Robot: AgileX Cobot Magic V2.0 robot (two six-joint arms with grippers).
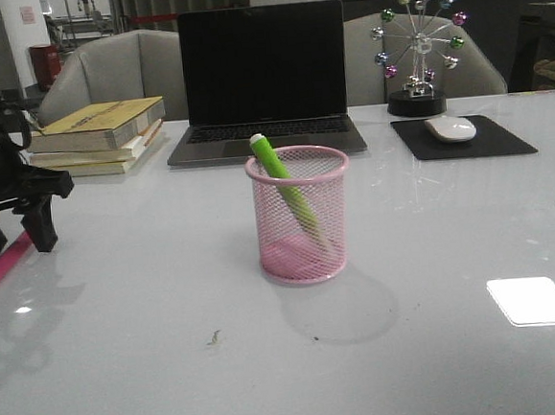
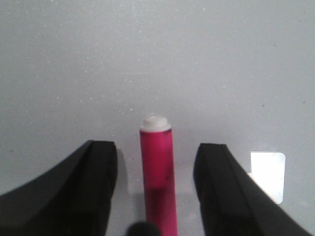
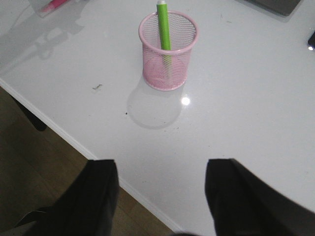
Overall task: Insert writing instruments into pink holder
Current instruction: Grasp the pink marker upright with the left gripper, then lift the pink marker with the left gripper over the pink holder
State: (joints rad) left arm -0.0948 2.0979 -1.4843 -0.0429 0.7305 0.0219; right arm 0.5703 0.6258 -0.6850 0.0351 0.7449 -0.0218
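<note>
Here, the pink pen [image 2: 157, 182] lay partly hidden between the spread left gripper [image 2: 156, 196] fingers.
The pink holder [image 1: 300, 215] contained the leaning green pen [image 1: 283, 180]; the right gripper [image 3: 162, 196] stood apart, off the bench [image 1: 435, 253].

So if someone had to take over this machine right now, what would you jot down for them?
Left gripper: open, low over the table at its left edge, fingers either side of the pink pen, not closed on it.
Right gripper: open, empty, held back near the table's front edge, well short of the cup.
Pink holder: upright mid-table, in front of the laptop.
Green pen: already in the holder, leaning, tip above the rim.
Done: one pen of two.
Left: close on the pink pen, which lies flat on the table, lift it and drop it in the holder.
</note>
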